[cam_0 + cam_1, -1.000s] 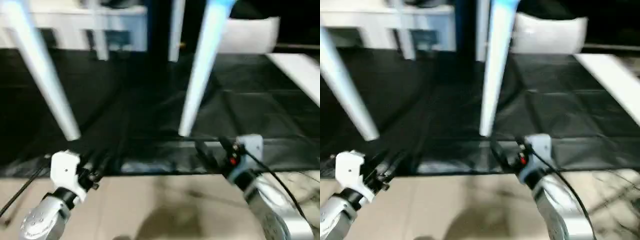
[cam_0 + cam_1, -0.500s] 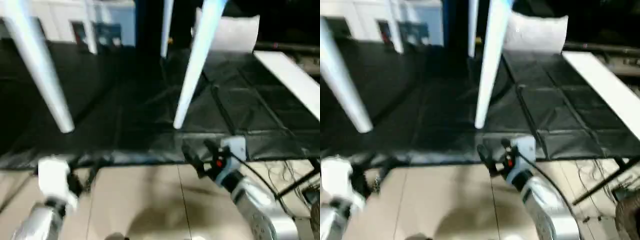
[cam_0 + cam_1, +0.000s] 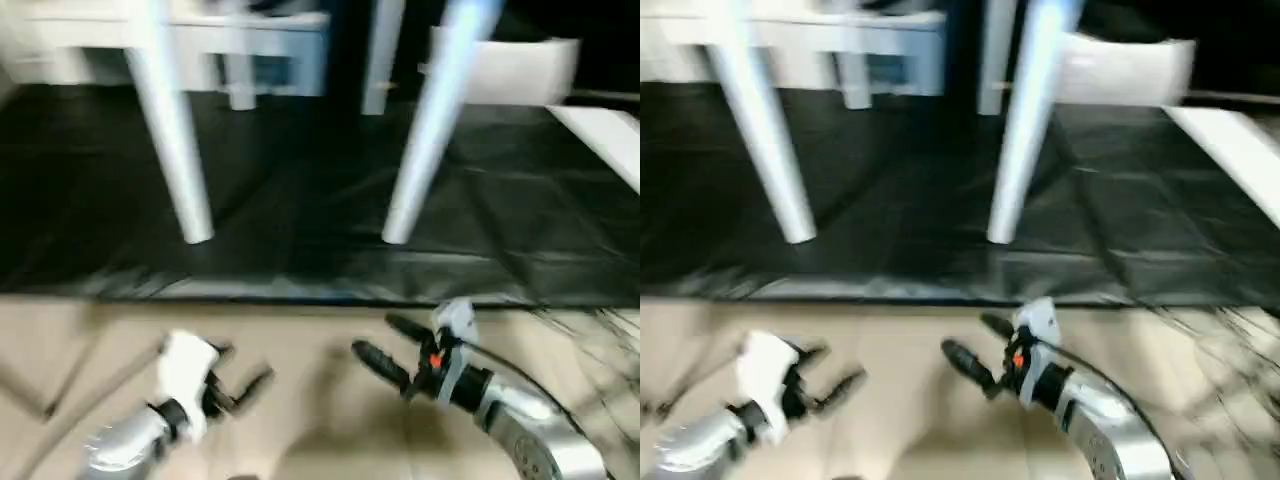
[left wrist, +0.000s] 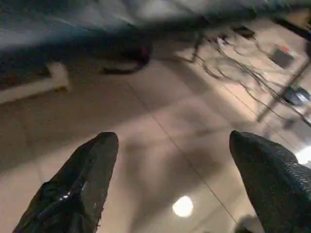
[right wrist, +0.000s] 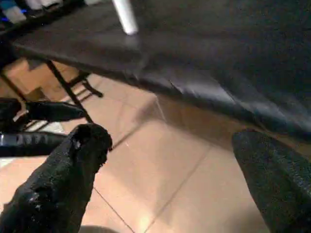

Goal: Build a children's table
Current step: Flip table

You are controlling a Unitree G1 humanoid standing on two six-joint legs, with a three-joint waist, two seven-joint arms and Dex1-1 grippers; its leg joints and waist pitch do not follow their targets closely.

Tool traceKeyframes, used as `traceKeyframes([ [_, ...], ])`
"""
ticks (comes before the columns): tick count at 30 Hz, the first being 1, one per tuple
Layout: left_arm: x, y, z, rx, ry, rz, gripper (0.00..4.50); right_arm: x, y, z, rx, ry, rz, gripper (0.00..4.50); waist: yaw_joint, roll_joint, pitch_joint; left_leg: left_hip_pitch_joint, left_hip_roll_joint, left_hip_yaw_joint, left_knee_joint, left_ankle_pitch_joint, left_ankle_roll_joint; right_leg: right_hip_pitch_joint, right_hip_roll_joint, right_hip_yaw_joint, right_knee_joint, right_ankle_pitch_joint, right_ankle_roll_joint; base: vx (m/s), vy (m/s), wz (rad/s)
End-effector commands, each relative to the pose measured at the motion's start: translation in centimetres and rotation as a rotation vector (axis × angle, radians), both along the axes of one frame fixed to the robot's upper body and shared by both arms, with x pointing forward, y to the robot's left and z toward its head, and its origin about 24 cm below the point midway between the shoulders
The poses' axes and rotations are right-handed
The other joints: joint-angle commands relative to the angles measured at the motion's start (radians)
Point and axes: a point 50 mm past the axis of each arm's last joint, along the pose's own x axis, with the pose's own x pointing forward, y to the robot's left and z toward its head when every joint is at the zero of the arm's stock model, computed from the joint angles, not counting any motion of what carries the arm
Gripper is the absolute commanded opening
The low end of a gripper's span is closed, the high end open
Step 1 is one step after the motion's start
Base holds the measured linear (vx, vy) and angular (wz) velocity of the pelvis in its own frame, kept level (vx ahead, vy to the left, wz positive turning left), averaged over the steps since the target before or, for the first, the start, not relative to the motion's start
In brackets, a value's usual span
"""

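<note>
Four white table legs [image 3: 172, 140] stand on one black mat [image 3: 300, 220]; two hands [image 3: 385, 345] hover.

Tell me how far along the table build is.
Looks essentially done: long tapered white tubular legs stand on the black mat. Nothing is in hand: left end effector and right end effector hang open over tan floor. The tabletop is out of frame, so unconfirmed.

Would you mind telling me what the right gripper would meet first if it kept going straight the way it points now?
Probably the black mat's front edge: the open right gripper points across the tan floor toward it, though depth is unclear.
</note>
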Motion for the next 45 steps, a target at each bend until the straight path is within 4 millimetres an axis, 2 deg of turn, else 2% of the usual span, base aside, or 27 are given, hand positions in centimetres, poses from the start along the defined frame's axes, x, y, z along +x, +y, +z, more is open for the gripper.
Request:
traceKeyframes([
  [1,-0.4,0.0,-1.0,0.028,0.041,-0.013,4.46,0.0,0.2,-0.6,-0.014,0.014,0.018,4.5,-0.005,0.005,-0.025,-0.005,0.077,-0.027,-0.114,-0.208,0.043,0.01,-0.1,0.051,-0.086,0.071,-0.199,0.0,0.0,0.0],
  [2,-0.6,-0.2,-1.7,0.044,0.061,-0.028,4.46,-0.1,0.3,-1.3,-0.019,0.032,0.019,4.5,-0.01,0.002,-0.025,-0.009,0.078,-0.024,-0.113,-0.199,0.044,0.011,-0.105,0.056,-0.09,0.035,-0.206,0.0,0.0,0.0],
  [3,-0.8,-0.3,-2.9,0.048,0.116,-0.022,4.46,0.0,0.4,-2.5,-0.022,0.081,-0.005,4.5,-0.015,-0.014,-0.027,-0.01,0.08,-0.019,-0.111,-0.173,0.054,0.011,-0.104,0.059,-0.092,0.033,-0.209,0.0,0.0,0.0],
  [4,-0.9,-0.3,-3.8,0.064,0.161,-0.012,4.46,0.1,0.4,-3.5,-0.047,0.122,-0.031,4.5,-0.016,-0.015,-0.031,-0.007,0.074,-0.014,-0.108,-0.124,0.062,0.007,-0.104,0.061,-0.088,0.037,-0.222,0.0,0.0,0.0],
  [5,-0.9,-0.3,-3.8,0.064,0.161,-0.012,4.46,0.1,0.4,-3.5,-0.047,0.122,-0.031,4.5,-0.013,-0.01,-0.03,-0.006,0.077,-0.012,-0.108,-0.112,0.064,0.006,-0.105,0.062,-0.089,0.046,-0.229,0.0,0.0,0.0],
  [6,-1.2,-0.1,-5.3,0.093,0.238,0.018,4.46,0.0,0.2,-5.3,-0.101,0.195,-0.077,4.5,-0.012,-0.018,-0.037,-0.008,0.083,-0.009,-0.101,-0.056,0.076,0.006,-0.102,0.062,-0.08,0.131,-0.233,0.0,0.0,0.0],
  [7,-1.4,0.1,-6.8,0.121,0.301,0.046,4.46,-0.5,0.0,-7.1,-0.15,0.266,-0.107,4.5,-0.015,-0.014,-0.036,-0.006,0.082,-0.008,-0.102,-0.038,0.078,-0.001,-0.099,0.06,-0.076,0.159,-0.24,0.0,0.0,0.0],
  [8,-1.6,0.3,-7.4,0.131,0.327,0.057,4.46,-0.8,-0.1,-7.9,-0.167,0.298,-0.116,4.5,-0.013,-0.018,-0.039,-0.002,0.081,-0.006,-0.099,-0.027,0.079,0.001,-0.102,0.06,-0.075,0.208,-0.262,0.0,0.0,0.0],
  [10,-1.9,0.4,-8.7,0.154,0.377,0.085,4.46,-1.4,-0.7,-9.7,-0.219,0.374,-0.187,4.5,-0.014,-0.022,-0.038,0.001,0.081,-0.003,-0.1,-0.036,0.085,-0.003,-0.102,0.06,-0.072,0.236,-0.276,0.0,0.0,0.0],
  [12,-1.9,0.4,-9.0,0.151,0.388,0.102,4.46,-1.7,-1.2,-10.4,-0.24,0.416,-0.249,4.5,-0.01,-0.023,-0.039,-0.002,0.089,-0.005,-0.101,-0.05,0.095,0.004,-0.108,0.06,-0.071,0.251,-0.278,0.0,0.0,0.0],
  [13,-1.9,0.4,-9.1,0.15,0.391,0.106,4.46,-1.7,-1.3,-10.6,-0.246,0.426,-0.264,4.5,-0.011,-0.024,-0.039,-0.001,0.089,-0.005,-0.102,-0.052,0.098,0.001,-0.108,0.06,-0.071,0.251,-0.281,0.0,0.0,0.0],
  [14,-1.9,0.4,-9.5,0.147,0.403,0.127,4.46,-2.0,-1.7,-11.3,-0.269,0.468,-0.326,4.5,-0.01,-0.02,-0.037,-0.001,0.092,-0.006,-0.104,-0.068,0.099,0.002,-0.11,0.06,-0.072,0.235,-0.288,0.0,0.0,0.0],
  [15,-1.6,0.9,-10.3,0.175,0.434,0.236,4.46,-2.8,-3.0,-12.6,-0.308,0.561,-0.498,4.5,-0.012,-0.011,-0.036,0.002,0.091,-0.005,-0.106,-0.094,0.089,-0.002,-0.11,0.061,-0.073,0.202,-0.296,0.0,0.0,0.0],
  [16,-1.7,1.1,-10.4,0.187,0.449,0.257,4.46,-3.0,-3.3,-12.8,-0.315,0.579,-0.533,4.5,-0.015,0.0,-0.032,0.007,0.092,-0.004,-0.111,-0.151,0.062,-0.006,-0.109,0.062,-0.078,0.144,-0.303,0.0,0.0,0.0],
  [17,-1.8,1.4,-10.9,0.219,0.485,0.302,4.46,-3.5,-3.9,-13.4,-0.334,0.624,-0.616,4.5,-0.015,-0.009,-0.032,0.008,0.094,-0.003,-0.113,-0.169,0.054,-0.005,-0.11,0.063,-0.082,0.122,-0.302,0.0,0.0,0.0],
  [18,-1.8,1.5,-11.0,0.222,0.489,0.306,4.46,-3.5,-4.0,-13.4,-0.336,0.629,-0.626,4.5,-0.014,-0.005,-0.031,0.006,0.095,-0.004,-0.113,-0.176,0.044,-0.004,-0.111,0.064,-0.081,0.109,-0.302,0.0,0.0,0.0],
  [19,-1.9,1.6,-11.1,0.236,0.504,0.317,4.46,-3.7,-4.2,-13.6,-0.343,0.645,-0.654,4.5,-0.014,-0.01,-0.03,0.001,0.093,-0.001,-0.113,-0.181,0.043,0.0,-0.113,0.066,-0.084,0.085,-0.292,0.0,0.0,0.0],
  [20,-1.9,1.7,-11.3,0.225,0.504,0.33,4.46,-4.2,-4.5,-14.0,-0.376,0.671,-0.671,4.5,-0.014,-0.003,-0.03,0.001,0.091,-0.001,-0.112,-0.178,0.044,-0.001,-0.112,0.067,-0.085,0.082,-0.289,0.0,0.0,0.0],
  [21,-1.8,1.7,-11.4,0.218,0.499,0.336,4.46,-4.4,-4.6,-14.2,-0.396,0.682,-0.669,4.5,-0.017,-0.007,-0.03,-0.001,0.092,0.0,-0.113,-0.174,0.046,-0.001,-0.111,0.067,-0.088,0.071,-0.286,0.0,0.0,0.0],
  [22,-1.8,1.7,-11.4,0.216,0.497,0.338,4.46,-4.4,-4.6,-14.2,-0.403,0.686,-0.668,4.5,-0.015,-0.001,-0.031,-0.001,0.092,-0.001,-0.113,-0.168,0.046,0.0,-0.112,0.067,-0.087,0.074,-0.286,0.0,0.0,0.0],
  [23,-1.8,1.7,-11.5,0.201,0.495,0.346,4.46,-4.7,-4.6,-14.5,-0.432,0.702,-0.649,4.5,-0.016,-0.002,-0.033,-0.001,0.093,0.001,-0.11,-0.151,0.052,0.0,-0.113,0.068,-0.085,0.101,-0.288,0.0,0.0,0.0],
  [26,-1.8,1.1,-11.6,0.146,0.503,0.341,4.46,-5.2,-4.4,-14.8,-0.489,0.72,-0.597,4.5,-0.017,-0.003,-0.032,-0.003,0.095,0.003,-0.109,-0.141,0.068,-0.002,-0.113,0.066,-0.085,0.1,-0.297,0.0,0.0,0.0],
  [27,-2.0,1.1,-11.9,0.156,0.532,0.369,4.46,-5.7,-4.2,-15.1,-0.506,0.734,-0.586,4.5,-0.017,0.003,-0.027,-0.004,0.096,0.004,-0.111,-0.145,0.073,-0.006,-0.113,0.067,-0.086,0.1,-0.3,0.0,0.0,0.0],
  [31,-2.4,1.3,-12.5,0.258,0.585,0.427,4.46,-6.5,-3.5,-15.6,-0.528,0.75,-0.587,4.5,-0.017,0.003,-0.027,-0.002,0.098,0.006,-0.112,-0.163,0.071,-0.009,-0.113,0.068,-0.086,0.094,-0.303,0.0,0.0,0.0],
  [36,-2.9,0.2,-12.9,0.295,0.579,0.332,4.46,-8.4,-1.7,-16.5,-0.579,0.77,-0.545,4.5,-0.015,0.007,-0.029,-0.003,0.102,0.009,-0.111,-0.127,0.087,-0.01,-0.116,0.067,-0.085,0.122,-0.302,0.0,0.0,0.0],
  [41,-3.0,0.6,-13.0,0.28,0.583,0.378,4.46,-9.5,-1.2,-16.9,-0.595,0.815,-0.555,4.5,-0.012,0.009,-0.032,-0.005,0.103,0.012,-0.107,-0.088,0.109,-0.012,-0.116,0.066,-0.075,0.23,-0.304,0.0,0.0,0.0],
  [45,-3.0,0.7,-13.0,0.274,0.581,0.395,4.46,-10.0,-0.7,-17.1,-0.609,0.82,-0.534,4.5,-0.013,0.008,-0.032,-0.005,0.105,0.013,-0.109,-0.12,0.113,-0.013,-0.118,0.066,-0.077,0.217,-0.307,0.0,0.0,0.0],
])
